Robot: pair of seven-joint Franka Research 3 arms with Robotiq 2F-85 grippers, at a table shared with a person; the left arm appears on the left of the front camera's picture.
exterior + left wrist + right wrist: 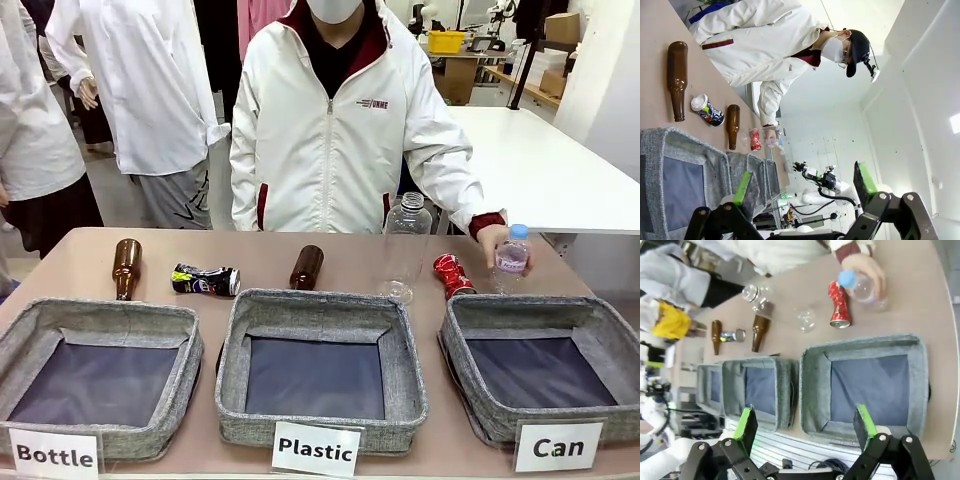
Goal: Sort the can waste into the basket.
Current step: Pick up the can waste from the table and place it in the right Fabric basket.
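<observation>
While the left hand [805, 180] and the right hand [805, 421] both hang with fingers spread wide and nothing between them, both cans lie on the bench [90, 260] outside the Can basket [470, 312]. The red can [452, 275] lies just beyond that basket's rim, at its 11 o'clock corner. The black can [205, 280] lies well apart, with a brown bottle [126, 265] at its 9 o'clock and a second brown bottle [307, 266] at its 3 o'clock. At 3 o'clock from the red can, the person's hand [493, 240] holds a small clear bottle [512, 258] upright.
</observation>
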